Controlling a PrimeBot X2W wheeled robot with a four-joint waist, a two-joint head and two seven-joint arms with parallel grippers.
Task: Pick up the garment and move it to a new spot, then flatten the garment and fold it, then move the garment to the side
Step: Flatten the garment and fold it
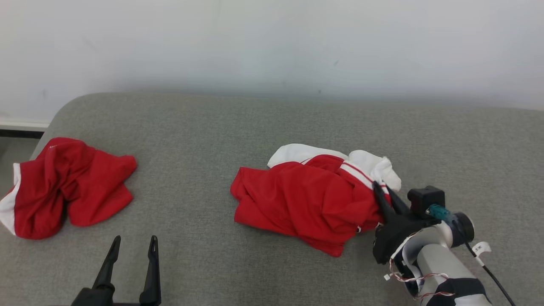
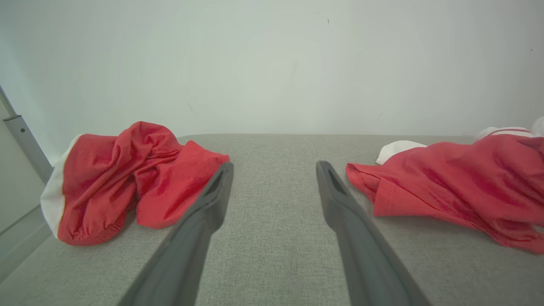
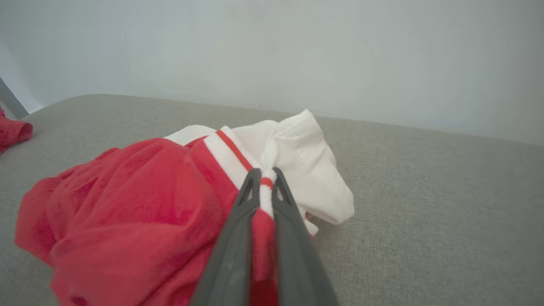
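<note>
At striped edge of garment (image 1: 306,199), R gripper (image 3: 263,174) grips it, prob. to lift; L gripper (image 1: 134,240) hangs open, well apart.

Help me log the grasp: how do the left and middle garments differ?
The middle garment is pinched at its striped trim by the right tool; the left garment lies untouched. The middle garment shows white panels and a striped band; the left garment, one plain white edge. The left garment sits at the left end of the cushion, the middle garment near its centre. Both are red, crumpled.
</note>
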